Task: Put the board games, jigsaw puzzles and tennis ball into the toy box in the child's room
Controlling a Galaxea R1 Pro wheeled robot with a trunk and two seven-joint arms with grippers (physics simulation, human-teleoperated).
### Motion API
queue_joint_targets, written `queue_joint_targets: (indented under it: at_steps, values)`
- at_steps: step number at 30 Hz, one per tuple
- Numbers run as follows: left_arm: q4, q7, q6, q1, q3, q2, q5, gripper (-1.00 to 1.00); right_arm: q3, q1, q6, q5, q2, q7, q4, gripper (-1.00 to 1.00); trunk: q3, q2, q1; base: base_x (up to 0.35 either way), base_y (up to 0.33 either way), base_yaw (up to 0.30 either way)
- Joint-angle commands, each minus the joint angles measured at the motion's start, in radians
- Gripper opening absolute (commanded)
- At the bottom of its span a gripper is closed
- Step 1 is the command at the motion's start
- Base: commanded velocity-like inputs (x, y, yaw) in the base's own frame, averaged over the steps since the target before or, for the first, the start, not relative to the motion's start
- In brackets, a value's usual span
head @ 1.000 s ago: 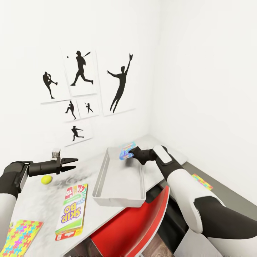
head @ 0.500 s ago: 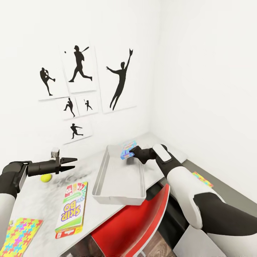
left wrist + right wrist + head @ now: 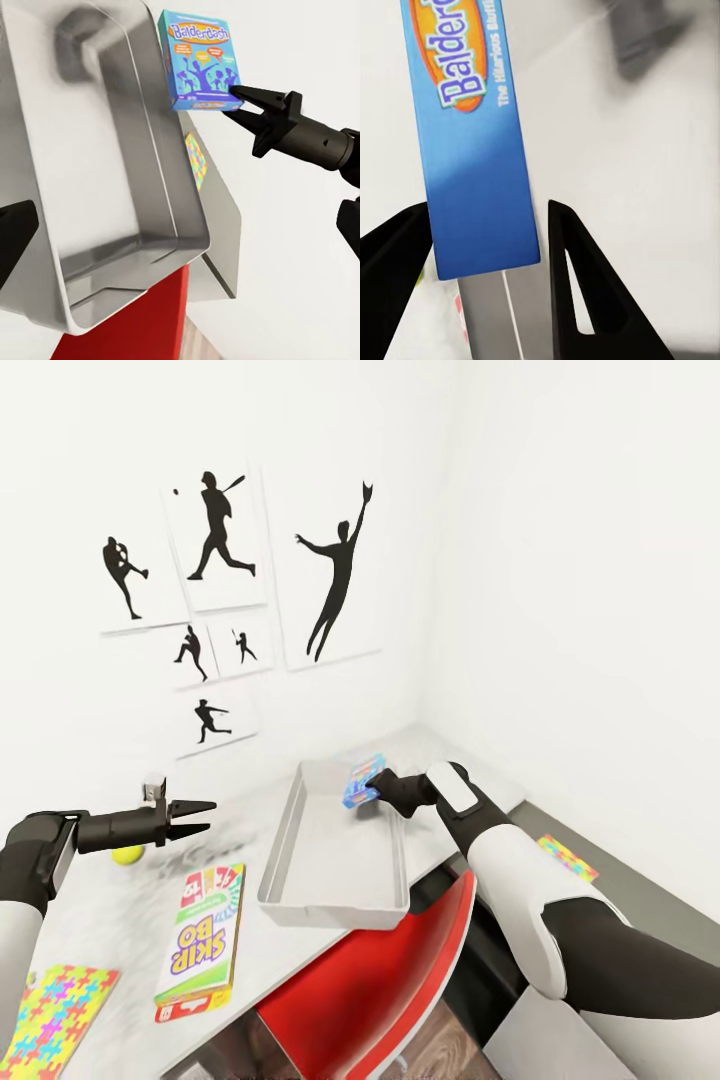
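My right gripper (image 3: 372, 790) is shut on a blue Balderdash board game (image 3: 361, 781), holding it on edge in the air over the far end of the pale grey toy box (image 3: 340, 850). In the right wrist view the black fingers (image 3: 577, 285) sit on either side of the blue box (image 3: 472, 150). The left wrist view shows that box (image 3: 199, 67) above the bin's rim (image 3: 172, 150). My left gripper (image 3: 205, 816) is open above the table (image 3: 110, 920), just past the tennis ball (image 3: 127, 854). A SKIP-BO box (image 3: 203, 945) and a jigsaw puzzle (image 3: 55, 1010) lie on the table.
A red chair (image 3: 390, 980) stands against the table's front edge below the toy box. A second colourful puzzle square (image 3: 567, 857) lies on the lower dark cabinet to the right. Black silhouette sports pictures (image 3: 335, 575) hang on the white wall behind.
The head view has shifted slightly. My right gripper keeps the blue box over the toy box's far end, and the left gripper stays open near the ball.
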Motion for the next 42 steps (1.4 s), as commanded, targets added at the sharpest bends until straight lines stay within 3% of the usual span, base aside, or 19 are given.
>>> queue_joint_targets:
  at_steps: [1,7,25,42]
  values:
    - [-0.001,-0.009,0.011,-0.001,0.003,0.0,-0.01,1.0,0.002,-0.001,0.0,-0.009,0.0,-0.01,-0.002,-1.0,-0.004,-0.002,0.001,0.0,0.0,0.0]
    - [-0.001,-0.009,0.011,-0.001,0.002,-0.001,-0.011,1.0,0.003,-0.001,0.0,-0.01,0.0,-0.008,-0.006,-1.0,-0.014,-0.002,0.001,0.0,0.0,0.0]
    - [-0.001,-0.01,0.011,-0.001,0.002,0.0,-0.009,1.0,0.083,-0.029,0.003,-0.011,0.0,-0.002,-0.013,-1.0,-0.043,-0.002,0.001,0.0,0.0,0.0]
    - [-0.001,-0.01,0.011,-0.002,0.003,0.0,-0.008,1.0,0.089,-0.029,0.011,-0.011,0.0,0.001,-0.038,-1.0,-0.071,-0.002,0.001,0.0,0.0,0.0]
